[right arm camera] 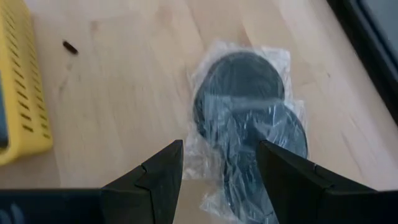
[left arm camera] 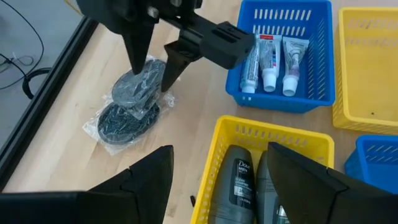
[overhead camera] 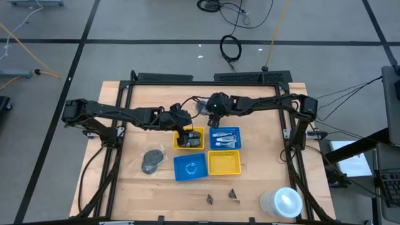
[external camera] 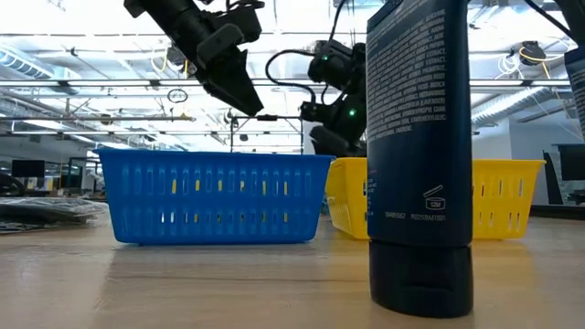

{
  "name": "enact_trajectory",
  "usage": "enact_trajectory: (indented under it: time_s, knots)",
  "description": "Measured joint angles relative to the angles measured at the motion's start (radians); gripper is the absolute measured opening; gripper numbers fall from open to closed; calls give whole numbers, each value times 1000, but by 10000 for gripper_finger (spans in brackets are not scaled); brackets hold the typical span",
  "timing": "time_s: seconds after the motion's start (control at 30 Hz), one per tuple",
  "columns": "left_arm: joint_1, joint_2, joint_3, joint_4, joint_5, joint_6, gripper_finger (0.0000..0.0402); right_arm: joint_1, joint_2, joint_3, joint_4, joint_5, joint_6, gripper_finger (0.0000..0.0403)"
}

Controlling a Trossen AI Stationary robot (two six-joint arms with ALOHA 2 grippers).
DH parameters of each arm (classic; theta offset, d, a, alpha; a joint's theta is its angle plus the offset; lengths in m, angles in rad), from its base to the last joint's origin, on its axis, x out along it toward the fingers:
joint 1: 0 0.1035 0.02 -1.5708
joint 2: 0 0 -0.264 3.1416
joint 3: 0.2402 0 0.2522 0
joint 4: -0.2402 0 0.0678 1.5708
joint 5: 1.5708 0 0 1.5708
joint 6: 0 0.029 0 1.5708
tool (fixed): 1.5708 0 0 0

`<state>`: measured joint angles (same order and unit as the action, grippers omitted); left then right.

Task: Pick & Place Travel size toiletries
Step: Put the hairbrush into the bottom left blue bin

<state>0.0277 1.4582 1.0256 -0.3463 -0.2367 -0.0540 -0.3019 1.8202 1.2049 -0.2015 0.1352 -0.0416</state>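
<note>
The left gripper (left arm camera: 214, 180) hangs spread and empty over a yellow basket (left arm camera: 249, 127) of dark bottles (left arm camera: 236, 183). The right gripper (right arm camera: 217, 168), spread, hovers over bagged dark discs (right arm camera: 249, 112). White tubes (left arm camera: 270, 56) lie side by side in a blue basket (left arm camera: 323, 37).

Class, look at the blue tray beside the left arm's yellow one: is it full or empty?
Partly full. Three small tubes lie side by side in the blue tray, caps together at one side, with bare floor left beside them.

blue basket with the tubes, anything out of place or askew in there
Nothing stands out. The three tubes lie side by side in the blue basket, caps toward the same wall, none spilled over the rim. Loose nearby are clear bags of dark discs, lying on the bare table outside any basket.
</note>
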Motion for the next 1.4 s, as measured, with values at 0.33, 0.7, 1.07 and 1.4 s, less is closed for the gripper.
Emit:
enact_trajectory:
  time_s: [0.33, 0.7, 1.07, 1.4]
  knots:
    - [0, 0, 0, 8, 0, 2, 255, -1, 15, -3, -19, 41, -29, 196]
    - [0, 0, 0, 8, 1, 2, 255, -6, 13, -2, -34, 45, -31, 196]
    - [0, 0, 0, 8, 1, 1, 255, -25, 13, -70, -5, 46, -24, 196]
    - [0, 0, 0, 8, 1, 1, 255, -47, 32, -107, 74, 23, -4, 196]
